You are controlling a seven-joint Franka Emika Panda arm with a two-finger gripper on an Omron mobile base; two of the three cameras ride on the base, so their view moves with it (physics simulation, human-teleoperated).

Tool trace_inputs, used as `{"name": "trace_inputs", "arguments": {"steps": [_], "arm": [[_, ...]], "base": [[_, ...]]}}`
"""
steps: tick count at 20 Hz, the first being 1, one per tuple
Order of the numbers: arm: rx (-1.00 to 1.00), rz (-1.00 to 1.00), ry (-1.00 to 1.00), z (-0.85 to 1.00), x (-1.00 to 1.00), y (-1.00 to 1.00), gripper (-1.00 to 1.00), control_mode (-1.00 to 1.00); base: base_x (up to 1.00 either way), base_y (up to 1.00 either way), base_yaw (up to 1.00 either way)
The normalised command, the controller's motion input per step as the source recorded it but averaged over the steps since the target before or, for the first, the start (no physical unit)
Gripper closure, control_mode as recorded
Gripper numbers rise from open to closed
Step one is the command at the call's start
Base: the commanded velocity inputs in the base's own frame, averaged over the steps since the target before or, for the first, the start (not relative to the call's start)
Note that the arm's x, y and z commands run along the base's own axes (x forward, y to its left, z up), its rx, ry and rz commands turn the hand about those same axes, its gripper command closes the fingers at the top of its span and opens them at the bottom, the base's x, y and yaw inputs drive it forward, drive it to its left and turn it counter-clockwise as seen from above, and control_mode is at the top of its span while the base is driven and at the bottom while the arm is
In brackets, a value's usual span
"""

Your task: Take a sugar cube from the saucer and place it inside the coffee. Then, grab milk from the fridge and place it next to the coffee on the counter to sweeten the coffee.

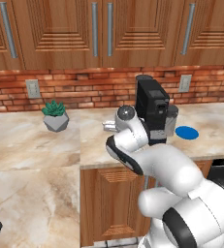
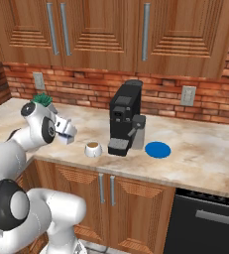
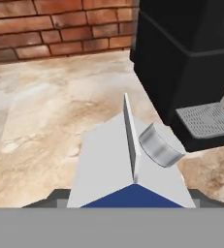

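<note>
Pincer point(image 3: 133, 206) clamped on milk point(image 3: 128, 164), low centre of hand view. Coffee point(image 2: 92, 149) sits centre-left on worktop point(image 2: 195, 154). Risk: carton set down carelessly clips cup, spilling.

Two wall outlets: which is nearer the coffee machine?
The outlet above the saucer, just right of the coffee machine; the other sits by the plant.

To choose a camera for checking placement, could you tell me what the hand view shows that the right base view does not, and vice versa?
Hand view: the milk carton, its white gabled top and grey cap. Right base view: the coffee cup, the blue saucer, wooden cabinets. Both: the black coffee machine, the brick wall, the marble counter.
</note>
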Motion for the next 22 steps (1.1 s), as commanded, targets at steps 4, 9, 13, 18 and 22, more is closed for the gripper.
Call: {"name": "trace_inputs", "arguments": {"steps": [4, 9, 13, 18, 22], "arm": [[-0.05, 0.00, 0.03, -0.58, 0.11, 0.06, 1.00, -1.00], [-0.05, 0.00, 0.00, -0.41, 0.15, 0.00, 1.00, -1.00], [0.00, 0.00, -0.02, -0.29, 0.21, 0.01, 1.00, -1.00], [0.00, 0.00, 0.00, -0.17, 0.20, 0.04, 1.00, -1.00], [0.00, 0.00, 0.00, -0.01, 0.31, 0.05, -1.00, -1.00]], "base": [[0.00, 0.00, 0.00], [0.00, 0.00, 0.00], [0.00, 0.00, 0.00], [0.00, 0.00, 0.00], [0.00, 0.00, 0.00]]}}
